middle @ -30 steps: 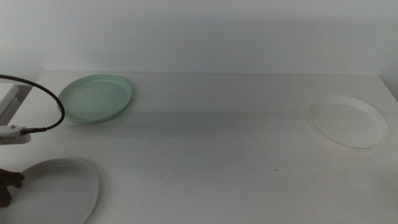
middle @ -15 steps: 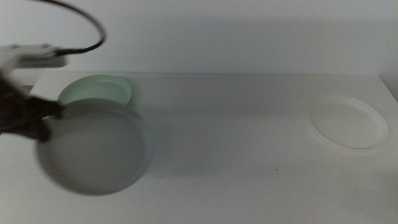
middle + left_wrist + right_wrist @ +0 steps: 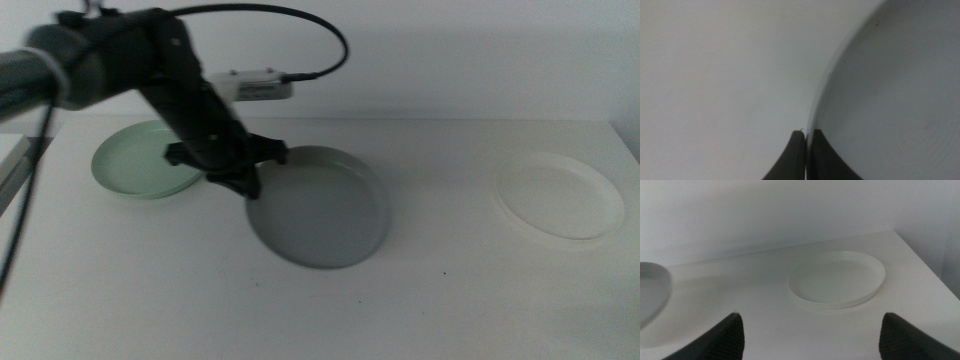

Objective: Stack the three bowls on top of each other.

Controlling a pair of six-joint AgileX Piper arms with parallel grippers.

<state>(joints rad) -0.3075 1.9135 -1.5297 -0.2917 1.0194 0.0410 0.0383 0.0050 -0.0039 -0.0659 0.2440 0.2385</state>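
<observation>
The left arm reaches in from the left side of the middle view, its dark forearm slanting down and across the mint green bowl (image 3: 150, 160) toward the table's centre. The left gripper (image 3: 245, 178) is clamped on the near-left rim of the grey bowl (image 3: 320, 208); in the left wrist view its two dark jaws stand pressed together with the thin rim of the grey bowl (image 3: 890, 90) pinched between them, one jaw outside the wall and one inside. The bowl extends away from the gripper to its right, tilted, with the far edge lower toward the table (image 3: 420, 300); whether that edge touches the surface cannot be told. The mint green bowl lies behind and to the left of the gripper, partly hidden by the arm, flat on the table. The white bowl (image 3: 558, 196) sits well apart, far to the right of the left gripper.

The right gripper (image 3: 810, 335) waits near the table's right end with its jaws spread wide apart, the white bowl (image 3: 837, 279) lying just ahead of it, between the two jaws' lines.
</observation>
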